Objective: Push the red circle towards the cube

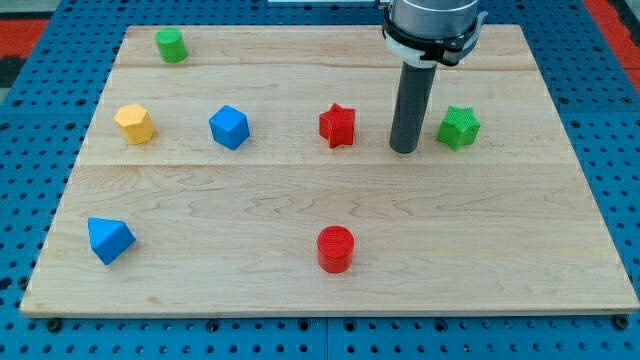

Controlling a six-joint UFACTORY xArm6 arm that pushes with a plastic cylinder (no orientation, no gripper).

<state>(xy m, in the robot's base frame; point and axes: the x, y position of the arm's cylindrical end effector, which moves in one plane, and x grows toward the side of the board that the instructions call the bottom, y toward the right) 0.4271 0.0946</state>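
The red circle (335, 248), a short cylinder, stands near the view's bottom centre of the wooden board (500, 250). The blue cube (229, 127) sits at the upper left of centre, far from the circle. My tip (403, 150) rests on the board in the upper right part, between the red star (338, 125) on its left and the green star (459, 127) on its right, touching neither. The tip is well above and to the right of the red circle.
A green cylinder (171, 45) stands at the top left. A yellow hexagon block (134, 124) lies left of the blue cube. A blue triangle block (109, 239) lies at the bottom left. A blue pegboard (40, 120) surrounds the board.
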